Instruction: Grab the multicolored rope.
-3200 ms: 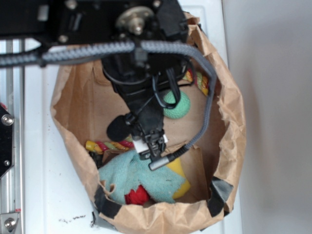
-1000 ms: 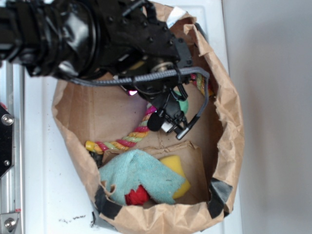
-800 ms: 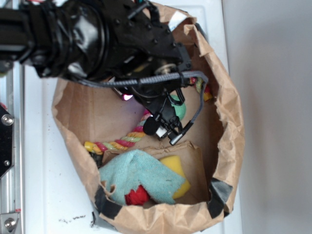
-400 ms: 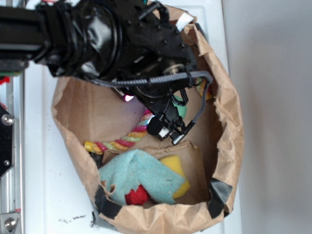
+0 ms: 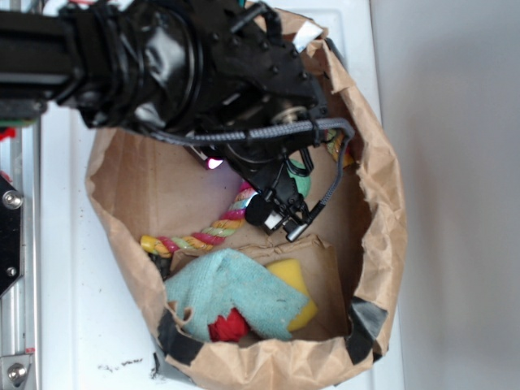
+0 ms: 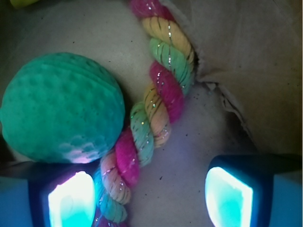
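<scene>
Directly below the spread gripper (image 6: 150,196), we found the multicolored rope (image 6: 156,99) on the bag floor, its long axis crossing the gap nearer the left finger (image 6: 71,198), touching the green ball (image 6: 59,106).

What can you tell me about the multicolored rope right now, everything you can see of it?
The multicolored rope is a thick twisted cord of pink-red, yellow and pale green strands, soft like cotton, with a glittery sheen in the wrist view. It lies curved on the floor of the brown paper bag, one end near the bag's left wall, the other near the right wall, the middle hidden under the arm. It runs beside the green ball, seemingly touching it. The end effector is open, and the rope passes between its fingers, close by the left one.
</scene>
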You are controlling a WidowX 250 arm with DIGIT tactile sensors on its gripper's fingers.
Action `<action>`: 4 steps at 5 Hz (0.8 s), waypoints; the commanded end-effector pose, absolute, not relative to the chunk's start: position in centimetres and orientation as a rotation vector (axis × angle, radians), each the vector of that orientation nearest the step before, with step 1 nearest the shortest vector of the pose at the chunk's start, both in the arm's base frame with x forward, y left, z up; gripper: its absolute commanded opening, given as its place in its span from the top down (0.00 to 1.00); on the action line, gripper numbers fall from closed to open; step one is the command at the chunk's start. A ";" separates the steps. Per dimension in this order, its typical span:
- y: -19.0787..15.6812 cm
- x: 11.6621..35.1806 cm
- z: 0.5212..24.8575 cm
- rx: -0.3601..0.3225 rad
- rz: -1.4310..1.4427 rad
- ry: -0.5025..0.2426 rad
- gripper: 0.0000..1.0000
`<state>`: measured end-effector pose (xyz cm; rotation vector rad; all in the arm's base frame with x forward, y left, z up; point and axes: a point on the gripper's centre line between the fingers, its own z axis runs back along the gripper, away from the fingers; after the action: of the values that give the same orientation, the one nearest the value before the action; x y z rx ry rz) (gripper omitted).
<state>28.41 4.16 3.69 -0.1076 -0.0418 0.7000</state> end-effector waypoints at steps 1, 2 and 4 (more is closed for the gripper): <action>3.4 28.4 3.1 -0.118 0.679 -0.053 0.00; 3.5 28.5 3.0 -0.100 0.678 -0.076 0.00; 3.6 28.7 2.3 -0.060 0.706 -0.086 1.00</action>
<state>28.63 3.50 1.93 -0.0593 -0.0655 0.7018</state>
